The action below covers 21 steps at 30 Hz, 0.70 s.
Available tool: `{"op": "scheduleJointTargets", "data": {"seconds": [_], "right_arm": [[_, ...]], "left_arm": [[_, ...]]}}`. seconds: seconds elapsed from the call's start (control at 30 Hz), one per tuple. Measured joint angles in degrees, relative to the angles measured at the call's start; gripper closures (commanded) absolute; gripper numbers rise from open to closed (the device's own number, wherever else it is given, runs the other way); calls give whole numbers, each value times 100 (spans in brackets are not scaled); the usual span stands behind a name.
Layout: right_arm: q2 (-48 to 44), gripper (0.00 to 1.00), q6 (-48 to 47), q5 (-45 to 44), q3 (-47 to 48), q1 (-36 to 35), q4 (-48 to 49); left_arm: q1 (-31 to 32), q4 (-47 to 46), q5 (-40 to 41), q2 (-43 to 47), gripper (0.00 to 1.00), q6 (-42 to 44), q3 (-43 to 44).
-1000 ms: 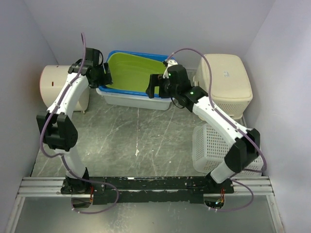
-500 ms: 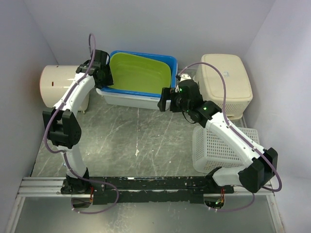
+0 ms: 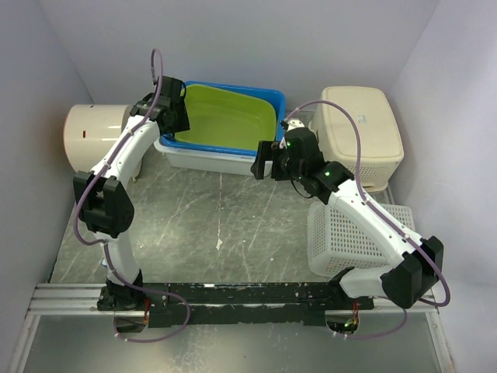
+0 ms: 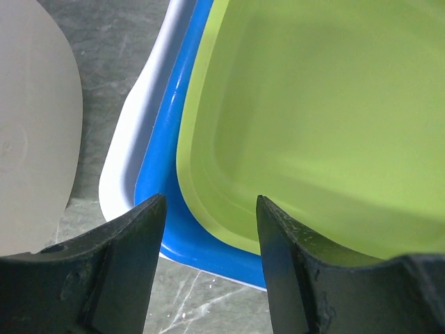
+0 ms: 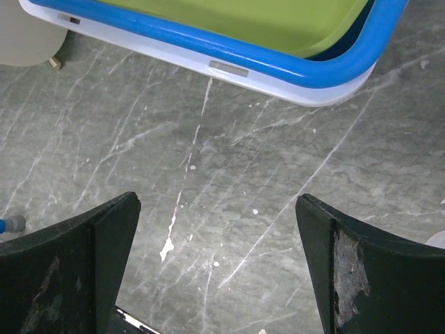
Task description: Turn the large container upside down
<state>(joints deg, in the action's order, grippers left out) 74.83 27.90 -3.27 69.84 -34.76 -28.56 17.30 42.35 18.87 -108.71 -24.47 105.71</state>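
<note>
Observations from my remote station.

Overhead view: the large container (image 3: 221, 159) sits at the back of the table (image 3: 217, 225), mouth up, between a cream drum (image 3: 89, 136) on the left and a beige lidded bin (image 3: 361, 132) on the right. Its long axis runs left to right, slightly skewed, with the right end nearer the arm bases. A white perforated basket (image 3: 342, 237) stands near the right arm. This is the only view giving me the full layout.

Left wrist view: this shows what the overhead does not, three nested rims at the container's left end, white outermost, then blue, then a green liner (image 4: 327, 125). The left gripper (image 4: 210, 202) has its fingers apart with the blue and green rims between them. I cannot tell whether they press on the rims.

Right wrist view: the right gripper (image 5: 217, 202) has its jaws spread wide over bare marbled table, just in front of the container's right front corner and touching nothing. A small grey tab (image 5: 228, 67) on the white front wall shows only here.
</note>
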Motion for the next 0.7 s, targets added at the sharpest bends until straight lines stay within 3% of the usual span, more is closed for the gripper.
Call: {"op": "scheduleJointTargets", "data": {"seconds": [0.3,0.37,0.6,0.7], "right_arm": [[-9,4,44,33,-103,0,-7],[-9,4,50,33,-118,0,-17],[-11,4,59,46,-118,0,-22],[-13,4,61,46,-118,0,-44]], "left_arm": [[2,-96,-4,-321,41,-111,-48],[2,-109,-2,-339,47,-155,-109],[-39,-175,127,-330,84,-262,-216],[-63,-227,247,-302,93,-439,-192]]}}
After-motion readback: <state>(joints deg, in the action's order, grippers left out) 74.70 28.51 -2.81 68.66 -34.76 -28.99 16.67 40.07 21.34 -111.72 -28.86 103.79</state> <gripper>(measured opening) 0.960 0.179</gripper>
